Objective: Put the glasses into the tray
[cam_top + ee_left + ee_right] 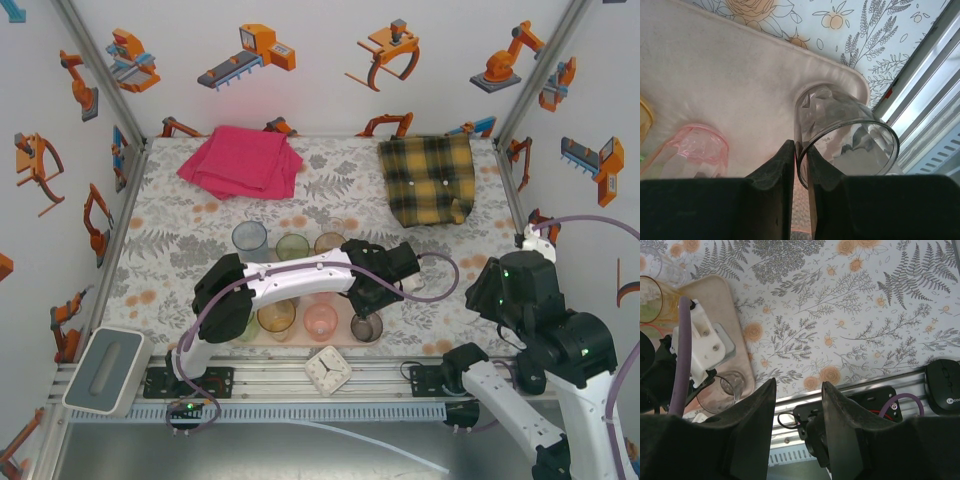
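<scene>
The left hand (801,150) is nearly closed, with a thin gap between its fingers. The wall of a smoky grey glass (845,130) runs through that gap, one finger outside the rim and the other inside. Whether the pads press on the wall cannot be told. This glass stands upright in the near right corner of the pale-pink tray (715,65), just inside the rounded rim.

Seen from above, a pink glass (320,320) stands just left of it on the tray, then an amber glass (277,318), and a green one (245,325) half hidden under the left arm. All of them are empty. Three more glasses form a row behind the arm: a bluish one (250,240), a green one (292,247) and a brownish one (329,243). Whether these stand on the tray or on the table is unclear.

The right hand (799,385) hangs above the near edge of the flowered table (865,315), well to the right of the tray. Its fingers are parted and nothing lies between them.
</scene>
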`<state>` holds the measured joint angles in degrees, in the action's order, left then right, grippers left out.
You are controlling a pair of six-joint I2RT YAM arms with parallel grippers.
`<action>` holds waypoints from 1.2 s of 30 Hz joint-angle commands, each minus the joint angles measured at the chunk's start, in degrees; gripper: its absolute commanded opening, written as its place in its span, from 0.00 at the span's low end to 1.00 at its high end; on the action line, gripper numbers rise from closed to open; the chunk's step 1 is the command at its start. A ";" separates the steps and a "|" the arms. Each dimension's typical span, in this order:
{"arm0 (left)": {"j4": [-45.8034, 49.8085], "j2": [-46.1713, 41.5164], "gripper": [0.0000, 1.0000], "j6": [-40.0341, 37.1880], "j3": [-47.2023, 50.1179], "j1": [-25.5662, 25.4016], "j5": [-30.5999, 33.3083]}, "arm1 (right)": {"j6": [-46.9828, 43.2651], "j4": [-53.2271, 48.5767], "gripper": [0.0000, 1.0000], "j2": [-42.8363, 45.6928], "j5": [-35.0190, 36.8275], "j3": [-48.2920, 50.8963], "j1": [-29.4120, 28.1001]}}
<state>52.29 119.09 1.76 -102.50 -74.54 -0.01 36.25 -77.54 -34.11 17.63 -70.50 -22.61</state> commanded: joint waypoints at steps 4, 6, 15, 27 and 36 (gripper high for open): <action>0.57 -2.41 0.24 0.74 0.44 -0.34 -0.92 | 0.20 1.07 0.42 -0.87 0.20 0.01 0.29; 0.58 -2.46 0.26 0.65 0.33 -0.38 -0.74 | 0.14 1.23 0.42 -1.05 0.09 -0.19 0.29; 1.13 -2.97 0.29 -0.22 -0.85 -0.34 0.71 | -0.04 1.75 0.42 -2.06 -0.27 -0.77 0.29; 1.79 -4.24 0.36 -1.15 -1.80 -0.19 2.38 | -0.05 2.04 0.42 -1.88 -0.33 -0.43 0.29; 3.64 -5.69 0.38 -2.10 -4.99 0.53 2.83 | -0.04 2.04 0.42 -1.95 -0.06 -1.35 0.28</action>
<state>53.67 117.10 0.97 -104.79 -74.32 2.07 36.23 -76.03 -35.73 17.43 -70.52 -22.63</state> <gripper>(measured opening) 0.375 0.417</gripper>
